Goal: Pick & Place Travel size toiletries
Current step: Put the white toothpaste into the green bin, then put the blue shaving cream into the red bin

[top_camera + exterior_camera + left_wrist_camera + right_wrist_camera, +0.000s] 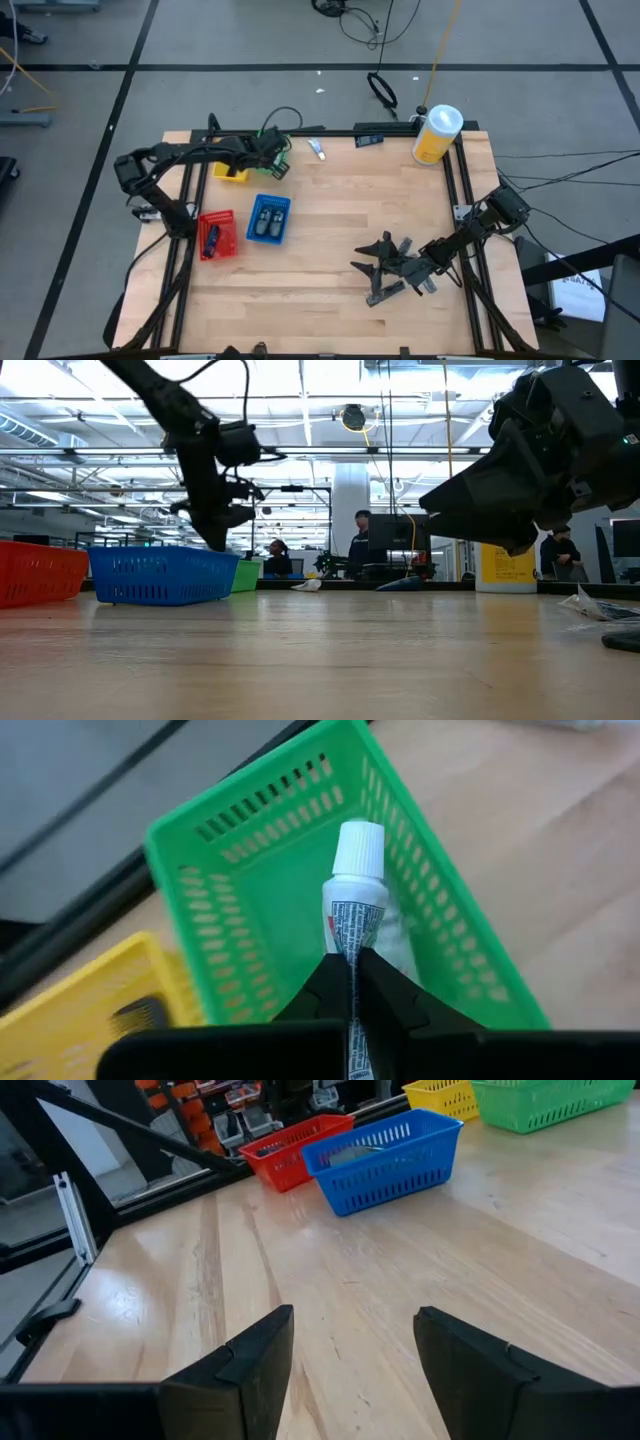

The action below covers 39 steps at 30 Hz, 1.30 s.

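— Toothpaste tube (354,905), white cap, printed label: where do you see it, operator?

— Look at your left wrist view: your left gripper (353,982) has its fingers pinched tight on the tube's flat tail end, with the cap pointing away, over the green tray (250,890).

— And the other trays?

— You'll find the yellow tray (229,172) just beside the green one at the table's far left, then the blue tray (269,219) and red tray (217,234) side by side nearer you; both hold small items, too small to name.

— Your right gripper (353,1365)?

— Its fingers stand spread with nothing between them, low over bare table (340,200) at the near right.
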Tool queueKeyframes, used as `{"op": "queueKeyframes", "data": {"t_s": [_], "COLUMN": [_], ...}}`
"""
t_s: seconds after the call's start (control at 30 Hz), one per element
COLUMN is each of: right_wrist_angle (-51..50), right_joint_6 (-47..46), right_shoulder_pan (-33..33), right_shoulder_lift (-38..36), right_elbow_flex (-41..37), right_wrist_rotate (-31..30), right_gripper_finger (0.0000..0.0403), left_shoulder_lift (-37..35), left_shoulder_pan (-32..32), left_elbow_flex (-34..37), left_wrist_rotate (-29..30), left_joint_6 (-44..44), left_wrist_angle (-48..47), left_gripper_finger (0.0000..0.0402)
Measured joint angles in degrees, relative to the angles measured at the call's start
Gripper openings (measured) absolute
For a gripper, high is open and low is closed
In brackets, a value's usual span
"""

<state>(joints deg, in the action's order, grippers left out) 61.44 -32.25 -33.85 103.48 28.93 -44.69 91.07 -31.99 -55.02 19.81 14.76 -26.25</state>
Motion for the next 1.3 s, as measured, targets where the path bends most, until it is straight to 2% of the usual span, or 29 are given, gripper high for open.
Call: {"op": "queueKeyframes", "data": {"t_s": [0.13,0.4,0.57,0.67,0.73,0.87,0.93,1.03,1.13,1.3], "right_wrist_angle": [-0.4,-2.0,-4.6,-13.6,-25.8,-52.5,-60.7,-65.8,-65.7,-64.3], "right_joint_6": [0.2,0.0,-1.5,-2.9,-2.4,2.4,6.6,11.6,14.4,18.6], "right_shoulder_pan": [0.0,0.0,3.9,9.8,14.6,26.4,33.4,45.3,56.3,67.6], "right_shoulder_lift": [0.0,0.0,-2.3,-7.6,-12.1,-18.4,-19.4,-19.3,-16.9,-12.7], "right_elbow_flex": [0.0,0.0,0.0,1.1,3.4,11.4,14.7,18.0,20.2,23.7], "right_wrist_rotate": [0.0,0.5,5.5,13.6,17.2,21.2,22.6,24.5,28.6,30.4], "right_gripper_finger": [0.0201,0.0201,0.02,0.02,0.02,0.02,0.02,0.0198,0.0182,0.0118], "left_shoulder_lift": [0.0,-0.6,-5.2,-9.1,-11.4,-14.1,-14.0,-14.0,-14.1,-14.0], "left_shoulder_pan": [-2.7,-3.9,1.7,9.2,15.6,28.1,33.5,39.0,41.6,43.1], "left_elbow_flex": [1.5,1.5,1.7,5.1,9.4,17.8,20.3,20.9,20.6,19.8], "left_wrist_rotate": [-3.6,-11.7,-11.4,-9.2,-7.8,-5.5,-4.5,-2.6,1.6,3.2], "left_joint_6": [-0.8,-4.4,-5.6,-5.6,-4.9,-1.9,-1.5,-3.4,-6.1,-7.7], "left_wrist_angle": [4.5,6.2,5.3,11.5,17.2,32.2,38.1,43.2,46.5,46.3], "left_gripper_finger": [0.0017,0.0139,0.0193,0.0203,0.0201,0.0189,0.0183,0.0173,0.0165,0.0154]}}
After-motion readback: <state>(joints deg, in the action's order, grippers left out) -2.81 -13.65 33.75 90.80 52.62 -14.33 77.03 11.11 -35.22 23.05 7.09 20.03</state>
